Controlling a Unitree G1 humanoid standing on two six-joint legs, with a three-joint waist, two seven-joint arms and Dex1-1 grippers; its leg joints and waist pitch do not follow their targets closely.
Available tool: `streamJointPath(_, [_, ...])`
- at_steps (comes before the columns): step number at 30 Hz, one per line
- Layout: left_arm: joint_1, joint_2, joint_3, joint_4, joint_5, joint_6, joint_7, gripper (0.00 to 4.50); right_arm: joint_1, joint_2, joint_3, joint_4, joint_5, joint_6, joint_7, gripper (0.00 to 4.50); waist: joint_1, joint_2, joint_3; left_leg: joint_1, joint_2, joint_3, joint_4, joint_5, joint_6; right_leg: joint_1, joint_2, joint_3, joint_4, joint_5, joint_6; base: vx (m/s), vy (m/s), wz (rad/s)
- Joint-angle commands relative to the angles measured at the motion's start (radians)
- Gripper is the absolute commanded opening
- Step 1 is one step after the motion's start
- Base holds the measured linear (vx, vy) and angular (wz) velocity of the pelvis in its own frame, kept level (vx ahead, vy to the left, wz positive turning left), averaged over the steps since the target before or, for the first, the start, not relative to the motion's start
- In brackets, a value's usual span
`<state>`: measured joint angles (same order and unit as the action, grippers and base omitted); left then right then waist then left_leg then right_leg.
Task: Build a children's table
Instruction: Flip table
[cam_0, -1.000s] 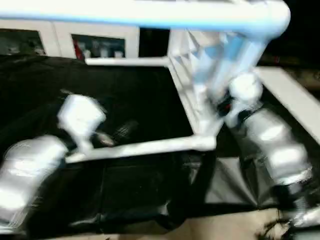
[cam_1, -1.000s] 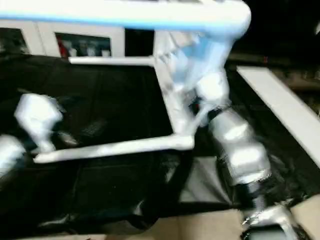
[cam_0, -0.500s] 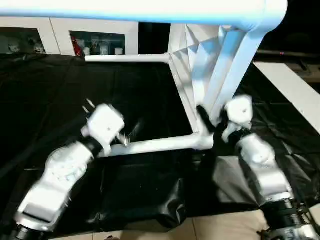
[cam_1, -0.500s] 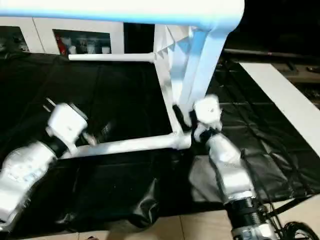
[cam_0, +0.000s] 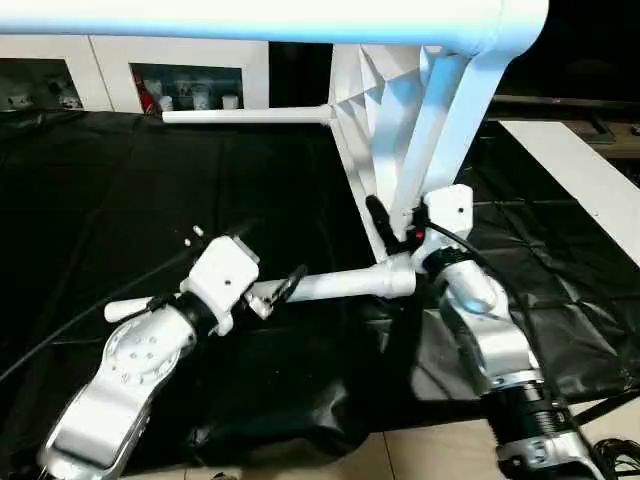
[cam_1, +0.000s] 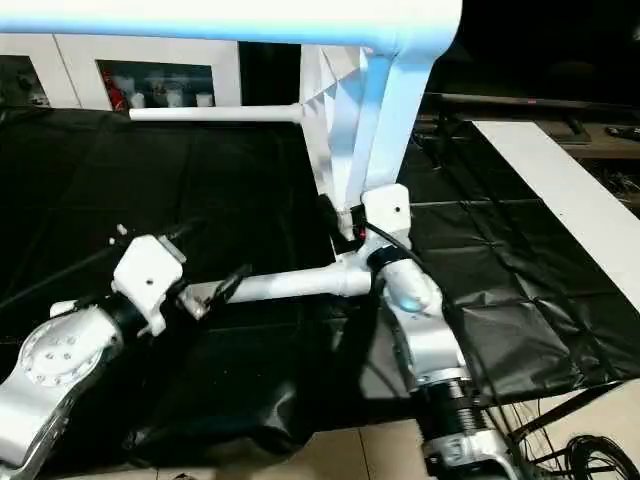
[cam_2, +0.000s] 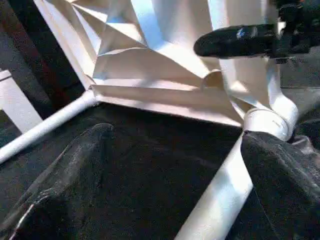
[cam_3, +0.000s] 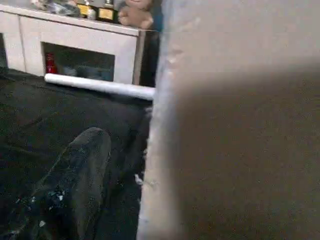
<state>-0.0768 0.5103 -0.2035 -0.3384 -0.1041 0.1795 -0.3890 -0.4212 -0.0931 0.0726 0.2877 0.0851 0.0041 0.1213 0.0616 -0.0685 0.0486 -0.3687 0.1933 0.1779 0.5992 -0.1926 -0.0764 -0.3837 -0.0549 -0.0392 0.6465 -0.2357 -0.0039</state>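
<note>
The tabletop (cam_0: 385, 130) stands on its edge on a black sheet (cam_0: 120, 210), its ribbed white underside facing the robot's left. Legs are plugged into its corner sockets and stick out level: a near lower leg (cam_0: 340, 284) runs along the sheet toward the robot's left, a far lower leg (cam_0: 245, 116) points the same way farther back, and an upper leg (cam_0: 250, 20) crosses overhead. All parts are plain glossy white plastic, the legs round and slightly tapered. No writing can be read on them.

The left gripper (cam_0: 283, 289) sits at the near lower leg, some way out from the tabletop, its black fingers spread wide about the leg without clamping it. The right gripper (cam_0: 392, 222) is at the tabletop's near lower corner, fingers wide, one black finger (cam_2: 235, 40) lying against the ribbed underside.

The black sheet is wrinkled and glossy and drapes over the near edge. Behind the tabletop stands a white cabinet (cam_0: 110, 75) with glass doors and small items inside. To the tabletop's right lies a long white board (cam_0: 580, 185).
</note>
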Motion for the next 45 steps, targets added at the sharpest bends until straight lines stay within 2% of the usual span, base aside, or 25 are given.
streamJointPath(1, [0.012,0.007,0.006,-0.032,-0.001,0.005,-0.012,4.50,-0.005,0.003,-0.016,0.003,0.010,0.026,-0.018,4.07,0.006,0.016,-0.051,0.015,0.032,-0.012,-0.073,-0.147,-0.045,0.034,-0.062,0.047,-0.069,0.000,-0.122,0.000,0.000,0.00])
streamJointPath(3, [0.021,0.003,0.016,-0.047,-0.024,0.005,-0.020,4.50,-0.001,0.012,-0.018,0.002,0.005,0.036,-0.031,3.96,0.006,0.015,-0.050,0.014,0.032,-0.012,-0.074,-0.159,-0.052,0.033,-0.063,0.048,-0.070,-0.021,-0.118,0.000,0.000,0.00])
streamJointPath(4, [0.025,0.000,0.021,-0.054,-0.031,0.006,-0.023,4.50,0.002,0.015,-0.018,-0.001,0.001,0.040,-0.035,3.77,0.006,0.016,-0.051,0.015,0.033,-0.012,-0.074,-0.160,-0.053,0.033,-0.063,0.047,-0.070,-0.023,-0.117,0.000,0.000,0.00])
streamJointPath(8, [0.032,-0.005,0.032,-0.064,-0.030,0.010,-0.028,4.50,0.009,0.019,-0.025,-0.006,-0.011,0.049,-0.049,3.44,0.006,0.016,-0.050,0.014,0.032,-0.011,-0.075,-0.167,-0.055,0.032,-0.063,0.048,-0.072,-0.036,-0.107,0.000,0.000,0.00])
streamJointPath(16, [0.040,-0.008,0.053,-0.080,-0.037,0.025,-0.039,4.50,0.020,0.012,-0.043,-0.016,-0.044,0.074,-0.101,2.77,0.007,0.016,-0.053,0.013,0.029,-0.011,-0.072,-0.133,-0.056,0.034,-0.061,0.047,-0.067,0.016,-0.104,0.000,0.000,0.00])
streamJointPath(24, [0.042,-0.008,0.067,-0.091,-0.054,0.034,-0.057,4.50,0.015,0.014,-0.048,-0.010,-0.053,0.079,-0.109,2.08,0.012,0.017,-0.051,0.017,0.031,-0.011,-0.074,-0.164,-0.062,0.031,-0.062,0.048,-0.070,-0.022,-0.100,0.000,0.000,0.00])
streamJointPath(29, [0.046,-0.011,0.078,-0.096,-0.077,0.049,-0.076,4.50,0.014,0.012,-0.048,-0.006,-0.059,0.074,-0.109,1.97,0.015,0.017,-0.052,0.016,0.031,-0.011,-0.073,-0.150,-0.062,0.033,-0.061,0.047,-0.068,-0.006,-0.099,0.000,0.000,0.00])
streamJointPath(36, [0.056,-0.009,0.105,-0.142,-0.200,0.103,-0.139,4.50,0.013,-0.003,-0.042,-0.006,-0.077,0.062,-0.109,1.96,0.019,0.016,-0.052,0.016,0.029,-0.009,-0.072,-0.145,-0.067,0.032,-0.061,0.047,-0.066,-0.001,-0.103,0.000,0.000,0.00])
streamJointPath(39, [0.045,-0.005,0.116,-0.157,-0.204,0.100,-0.148,4.50,0.012,-0.016,-0.041,-0.004,-0.086,0.051,-0.106,1.96,0.021,0.014,-0.050,0.017,0.030,-0.008,-0.073,-0.155,-0.064,0.031,-0.059,0.048,-0.069,-0.019,-0.094,0.000,0.000,0.00])
streamJointPath(41, [0.024,0.021,0.121,-0.169,-0.173,0.086,-0.153,4.50,0.012,-0.026,-0.044,-0.002,-0.086,0.040,-0.097,1.96,0.024,0.013,-0.050,0.018,0.030,-0.008,-0.072,-0.160,-0.062,0.031,-0.060,0.048,-0.072,-0.043,-0.084,0.000,0.000,0.00])
streamJointPath(43, [-0.046,0.052,0.154,-0.206,-0.161,0.072,-0.157,4.50,0.014,-0.041,-0.045,0.000,-0.091,0.032,-0.088,1.96,0.025,0.012,-0.050,0.018,0.030,-0.008,-0.072,-0.157,-0.061,0.030,-0.060,0.048,-0.071,-0.050,-0.080,0.000,0.000,0.00])
streamJointPath(44, [-0.077,0.061,0.172,-0.223,-0.167,0.072,-0.158,4.50,0.015,-0.045,-0.046,0.001,-0.091,0.030,-0.085,1.96,0.027,0.014,-0.052,0.021,0.030,-0.007,-0.071,-0.154,-0.066,0.029,-0.060,0.048,-0.070,-0.047,-0.080,0.000,0.000,0.00])
streamJointPath(45, [-0.089,0.070,0.176,-0.224,-0.152,0.065,-0.155,4.50,0.015,-0.046,-0.047,0.002,-0.092,0.029,-0.084,1.96,0.026,0.013,-0.053,0.017,0.030,-0.009,-0.070,-0.134,-0.068,0.033,-0.060,0.047,-0.065,-0.015,-0.087,0.000,0.000,0.00])
